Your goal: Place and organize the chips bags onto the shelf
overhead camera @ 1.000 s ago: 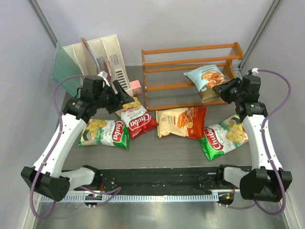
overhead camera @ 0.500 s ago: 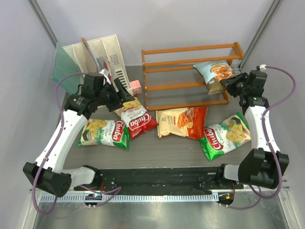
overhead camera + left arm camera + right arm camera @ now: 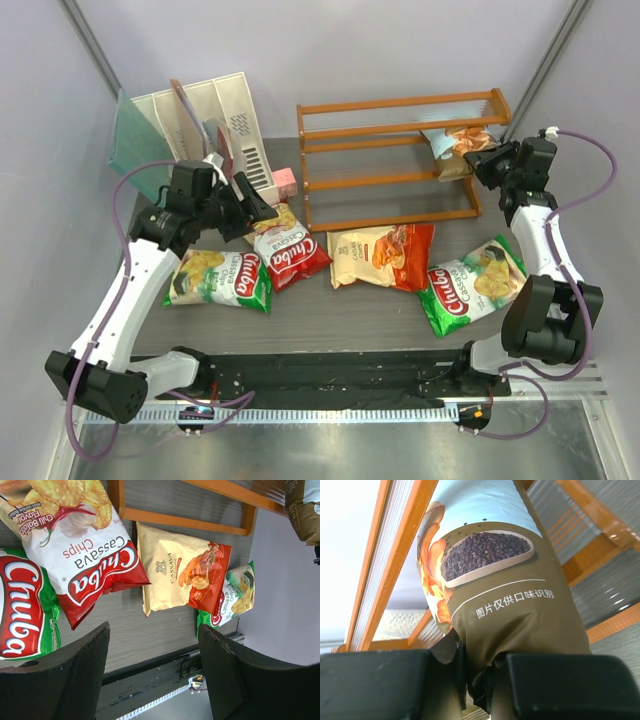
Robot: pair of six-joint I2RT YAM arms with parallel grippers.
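Note:
My right gripper is shut on the brown end of the light-blue/brown chips bag, also seen in the right wrist view, holding it between the upper tiers at the right end of the orange-brown shelf. My left gripper is open and empty above the red Chiba bag. A green Chiba bag lies at the left, the cream/orange-red bag in the middle, and another green Chiba bag at the right. The left wrist view shows the red bag, cream bag and left fingers.
A white file organizer with folders stands at the back left, with a small pink box beside it. The shelf's slats surround the held bag. The table's black front rail runs along the near edge.
My right gripper has carried the light-blue/brown bag back and to the right, from in front of the shelf's middle tier into its upper right end. The left arm has barely moved.

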